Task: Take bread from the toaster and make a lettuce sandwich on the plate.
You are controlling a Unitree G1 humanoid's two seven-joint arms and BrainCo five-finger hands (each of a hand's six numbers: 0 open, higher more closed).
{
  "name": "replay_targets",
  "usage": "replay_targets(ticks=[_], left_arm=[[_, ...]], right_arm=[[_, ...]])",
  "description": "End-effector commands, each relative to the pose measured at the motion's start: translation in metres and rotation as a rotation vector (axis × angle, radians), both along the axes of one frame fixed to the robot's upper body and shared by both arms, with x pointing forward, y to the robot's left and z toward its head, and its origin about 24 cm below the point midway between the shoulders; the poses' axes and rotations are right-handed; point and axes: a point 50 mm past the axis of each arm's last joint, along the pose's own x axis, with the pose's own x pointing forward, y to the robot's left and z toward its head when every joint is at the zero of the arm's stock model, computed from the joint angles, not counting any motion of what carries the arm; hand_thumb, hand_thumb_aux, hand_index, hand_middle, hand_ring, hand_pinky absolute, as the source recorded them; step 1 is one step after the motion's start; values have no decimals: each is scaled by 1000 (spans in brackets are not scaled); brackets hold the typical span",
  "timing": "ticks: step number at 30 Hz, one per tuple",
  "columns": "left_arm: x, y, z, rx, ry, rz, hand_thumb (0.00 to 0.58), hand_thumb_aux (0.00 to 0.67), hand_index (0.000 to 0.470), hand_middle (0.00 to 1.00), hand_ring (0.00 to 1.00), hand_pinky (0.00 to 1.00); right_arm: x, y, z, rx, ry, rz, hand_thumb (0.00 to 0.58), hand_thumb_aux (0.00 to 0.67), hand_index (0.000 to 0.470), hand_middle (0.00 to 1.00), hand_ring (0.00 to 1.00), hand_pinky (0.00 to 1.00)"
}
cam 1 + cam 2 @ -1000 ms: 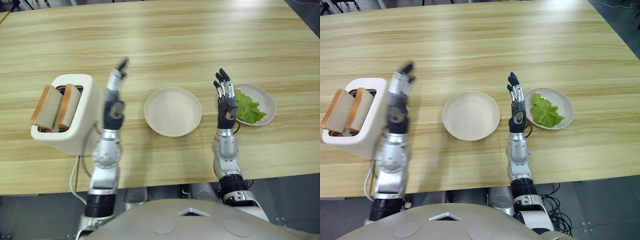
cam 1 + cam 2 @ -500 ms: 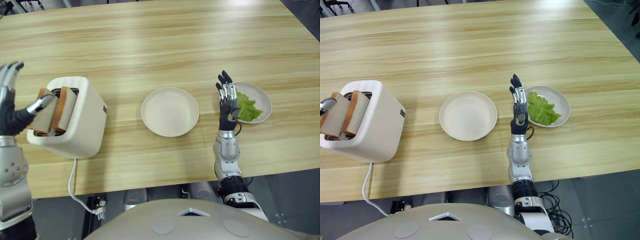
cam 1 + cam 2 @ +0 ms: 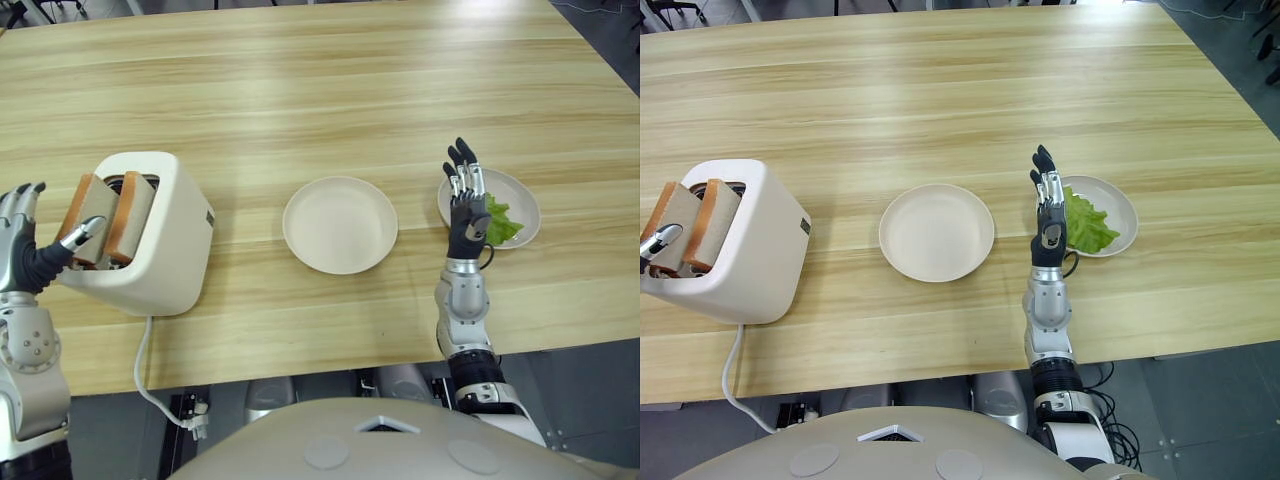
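Observation:
A white toaster [image 3: 165, 240] stands at the table's left with two bread slices [image 3: 108, 218] sticking up from its slots. My left hand [image 3: 28, 245] is at the toaster's left side, fingers open, with the thumb above the outer slice. An empty cream plate [image 3: 340, 223] lies in the middle of the table. To its right a small dish [image 3: 525, 197] holds a green lettuce leaf [image 3: 500, 220]. My right hand [image 3: 466, 203] stands upright with straight fingers at the dish's left edge, holding nothing.
The toaster's white cord [image 3: 150, 375] hangs over the table's front edge. The wooden table [image 3: 330, 90] stretches bare behind the plate and toaster.
My left hand swung from the toaster's right side to its left and now hovers by the outer slice. My right hand drifted slightly right toward the lettuce dish. The camera shifted a little.

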Motion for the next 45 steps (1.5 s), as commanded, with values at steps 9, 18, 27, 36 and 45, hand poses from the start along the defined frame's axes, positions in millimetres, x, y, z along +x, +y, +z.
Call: replay_targets(ticks=[9,18,27,36,45], left_arm=[[5,-3,-1,51,69,1,568,573,393,0,0,0],[16,-20,-14,5,105,-86,580,670,460,0,0,0],[34,-56,20,18,-114,-228,580,670,460,0,0,0],[23,-41,65,126,-359,-124,580,670,460,1000,1000,1000],[41,-85,107,147,-539,-407,580,670,460,1000,1000,1000]], right_arm=[[1,1,1,0,-4,-4,0,0,0,0,0,0],[4,2,2,-3,-7,3,0,0,0,0,0,0],[5,0,0,-10,1,2,0,0,0,0,0,0],[17,-65,10,-379,28,-285,0,0,0,0,0,0],[11,-148,11,-1074,123,-721,0,0,0,0,0,0]])
